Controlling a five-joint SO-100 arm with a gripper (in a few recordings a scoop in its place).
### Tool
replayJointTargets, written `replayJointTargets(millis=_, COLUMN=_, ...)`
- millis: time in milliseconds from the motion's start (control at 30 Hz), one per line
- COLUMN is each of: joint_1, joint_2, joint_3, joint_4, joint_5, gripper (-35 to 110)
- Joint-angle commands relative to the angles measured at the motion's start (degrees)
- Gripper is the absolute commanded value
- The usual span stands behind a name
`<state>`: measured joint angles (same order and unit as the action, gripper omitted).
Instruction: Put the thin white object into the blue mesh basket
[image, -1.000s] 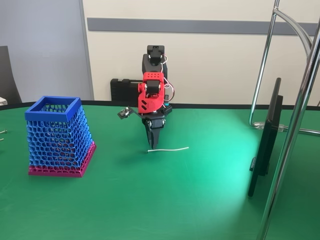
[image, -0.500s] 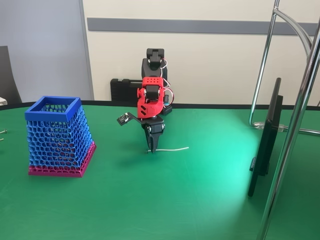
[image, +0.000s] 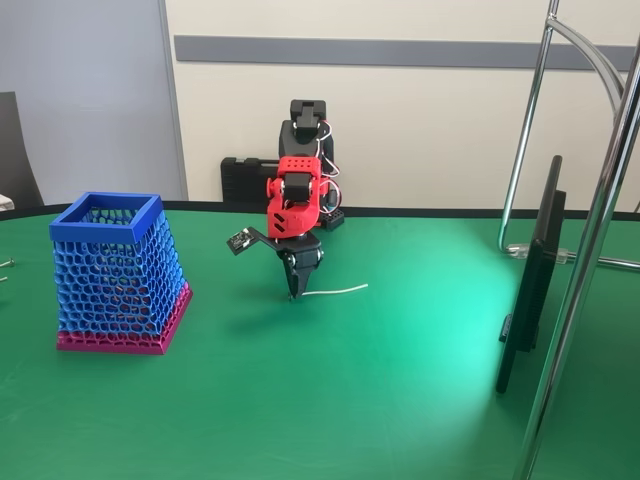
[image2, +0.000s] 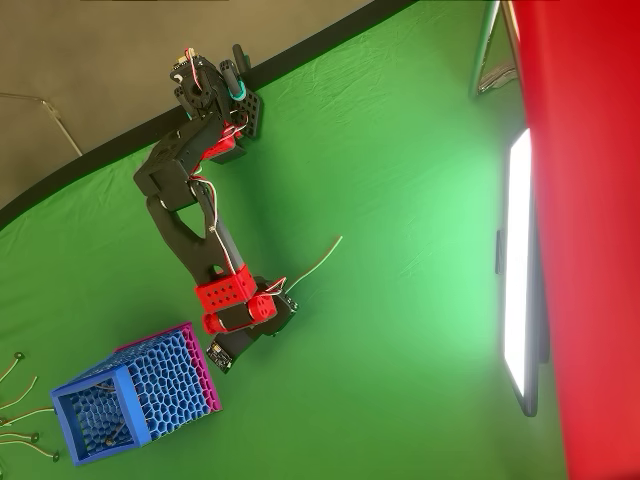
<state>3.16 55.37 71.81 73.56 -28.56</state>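
The blue mesh basket (image: 112, 272) with its magenta-pink base band stands upright at the left of the green table; in the overhead view the basket (image2: 130, 395) is at the lower left. My red and black gripper (image: 296, 291) points down near the table's middle, a good way right of the basket. It is shut on the left end of the thin white object (image: 338, 290), whose free end sticks out to the right on the cloth. From overhead the gripper (image2: 283, 298) holds the lower end of the white strand (image2: 316, 263).
A dark flat panel (image: 533, 275) stands on edge at the right beside chrome stand poles (image: 585, 260). A black box (image: 243, 180) sits behind the arm's base. Several thin strands (image2: 18, 415) lie left of the basket. Open green cloth (image: 330, 390) lies in front.
The gripper has shifted a little to the left and come down slightly, taking the white strand's left end with it. The strand has moved left.
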Motion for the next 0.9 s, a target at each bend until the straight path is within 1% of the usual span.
replayJointTargets(millis=0, joint_1=1.14, joint_2=1.93, joint_3=-3.34, joint_4=0.09, joint_5=-1.23, gripper=1)
replayJointTargets(millis=100, joint_1=2.55, joint_2=4.92, joint_3=-6.77, joint_4=0.0, joint_5=-2.99, gripper=1)
replayJointTargets(millis=267, joint_1=6.06, joint_2=12.66, joint_3=-12.48, joint_4=-5.27, joint_5=-7.38, gripper=1)
replayJointTargets(millis=400, joint_1=9.84, joint_2=20.13, joint_3=-11.34, joint_4=-16.52, joint_5=-14.68, gripper=1)
replayJointTargets(millis=600, joint_1=16.0, joint_2=30.94, joint_3=-5.36, joint_4=-35.42, joint_5=-26.02, gripper=1)
replayJointTargets(millis=733, joint_1=20.39, joint_2=34.8, joint_3=2.72, joint_4=-54.23, joint_5=-36.39, gripper=1)
replayJointTargets(millis=867, joint_1=24.17, joint_2=35.68, joint_3=9.93, joint_4=-69.17, joint_5=-46.05, gripper=1)
